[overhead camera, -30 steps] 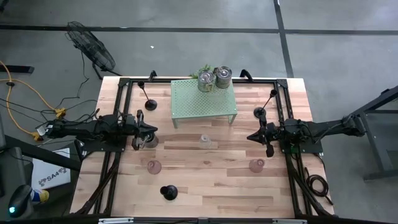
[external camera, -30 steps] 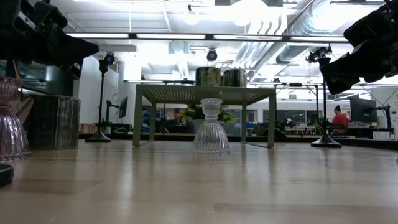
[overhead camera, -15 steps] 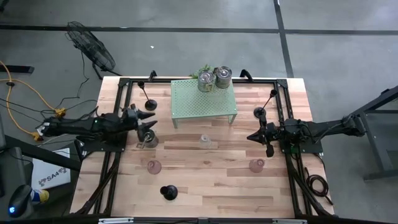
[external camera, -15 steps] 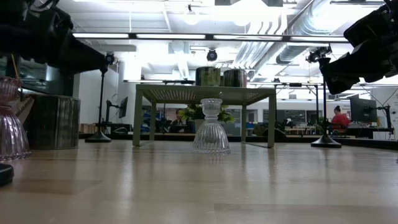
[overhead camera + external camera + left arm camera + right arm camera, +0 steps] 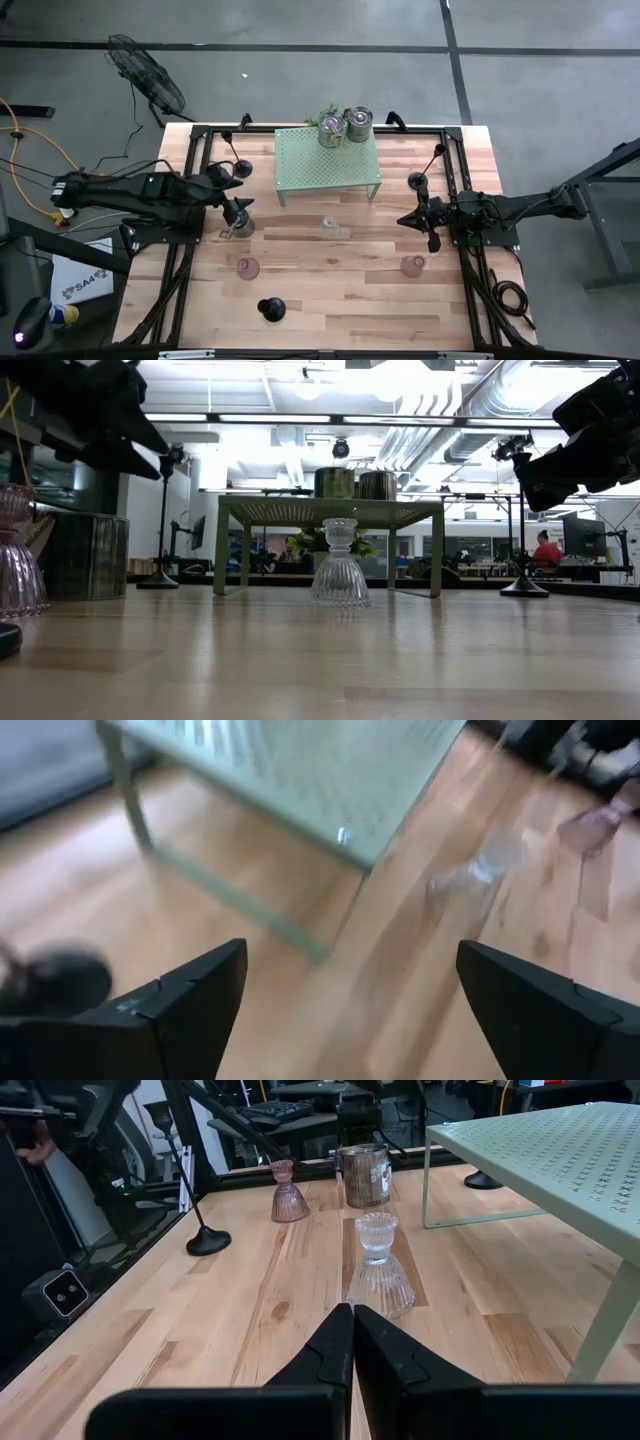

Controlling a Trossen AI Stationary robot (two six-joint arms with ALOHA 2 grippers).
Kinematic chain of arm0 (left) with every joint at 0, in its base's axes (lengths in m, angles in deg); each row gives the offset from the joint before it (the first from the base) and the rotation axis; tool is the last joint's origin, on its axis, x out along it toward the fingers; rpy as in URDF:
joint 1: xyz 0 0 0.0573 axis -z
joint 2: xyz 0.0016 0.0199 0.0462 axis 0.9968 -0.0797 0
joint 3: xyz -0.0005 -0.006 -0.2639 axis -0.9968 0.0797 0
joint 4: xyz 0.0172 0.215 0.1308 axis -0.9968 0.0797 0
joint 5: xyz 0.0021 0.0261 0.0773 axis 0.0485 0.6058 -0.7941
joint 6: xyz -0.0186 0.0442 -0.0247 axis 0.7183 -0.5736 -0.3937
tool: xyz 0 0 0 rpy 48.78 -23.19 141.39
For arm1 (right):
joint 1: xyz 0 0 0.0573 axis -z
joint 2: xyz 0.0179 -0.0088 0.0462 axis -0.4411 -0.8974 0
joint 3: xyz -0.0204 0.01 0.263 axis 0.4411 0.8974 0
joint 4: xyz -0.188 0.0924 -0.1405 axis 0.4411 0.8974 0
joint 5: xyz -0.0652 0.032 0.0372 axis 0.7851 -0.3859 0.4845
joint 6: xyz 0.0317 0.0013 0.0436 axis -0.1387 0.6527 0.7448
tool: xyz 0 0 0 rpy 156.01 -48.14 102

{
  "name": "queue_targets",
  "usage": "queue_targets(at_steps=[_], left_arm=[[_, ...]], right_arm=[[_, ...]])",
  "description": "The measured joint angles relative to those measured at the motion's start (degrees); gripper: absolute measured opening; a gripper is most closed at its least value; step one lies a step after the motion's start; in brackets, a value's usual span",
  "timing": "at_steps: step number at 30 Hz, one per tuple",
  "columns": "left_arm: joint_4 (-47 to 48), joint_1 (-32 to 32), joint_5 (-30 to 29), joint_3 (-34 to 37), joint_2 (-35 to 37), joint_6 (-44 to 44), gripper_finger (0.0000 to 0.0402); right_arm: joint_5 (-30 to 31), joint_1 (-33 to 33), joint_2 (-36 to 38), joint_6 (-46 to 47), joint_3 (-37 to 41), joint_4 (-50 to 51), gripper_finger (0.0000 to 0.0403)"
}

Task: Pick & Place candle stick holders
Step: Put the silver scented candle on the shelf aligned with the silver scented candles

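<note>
My left gripper (image 5: 244,190) is open and empty above the table's left side, between a black slim-stemmed holder (image 5: 242,166) and a silver cup (image 5: 240,226) that stands on the table. Its wrist view (image 5: 350,990) looks toward the pale green rack (image 5: 300,780). My right gripper (image 5: 403,220) is shut and empty at the right; its wrist view (image 5: 352,1325) faces the clear glass holder (image 5: 379,1270). That holder stands at mid-table (image 5: 329,228). Two silver cups (image 5: 345,126) stand on the rack (image 5: 328,165). Pink glass holders (image 5: 247,267) (image 5: 413,266) and a black holder (image 5: 270,310) stand nearer the front.
Another black slim-stemmed holder (image 5: 418,181) stands just beyond my right gripper. A leafy plant (image 5: 325,112) sits behind the rack. Black frame rails (image 5: 190,180) run along the table's left, right and far sides. Bare wood lies between the clear holder and the front edge.
My left gripper has risen and swung toward the table's far edge, away from the silver cup near it, and now points more toward the rack. The silver cup stays on the table where it was.
</note>
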Motion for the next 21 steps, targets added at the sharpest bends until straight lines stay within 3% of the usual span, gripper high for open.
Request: queue_targets(at_steps=[9, 21], left_arm=[[27.3, 0.0, 7.4, -12.9, -11.0, 23.4, 0.0354], [32.4, 0.0, 19.1, -15.9, -19.9, 37.7, 0.0354]], right_arm=[[0.0, 0.0, 0.0, 0.0, 0.0, 0.0, 0.0005], [0.0, 0.0, 0.0, 0.0, 0.0, 0.0, 0.0004]])
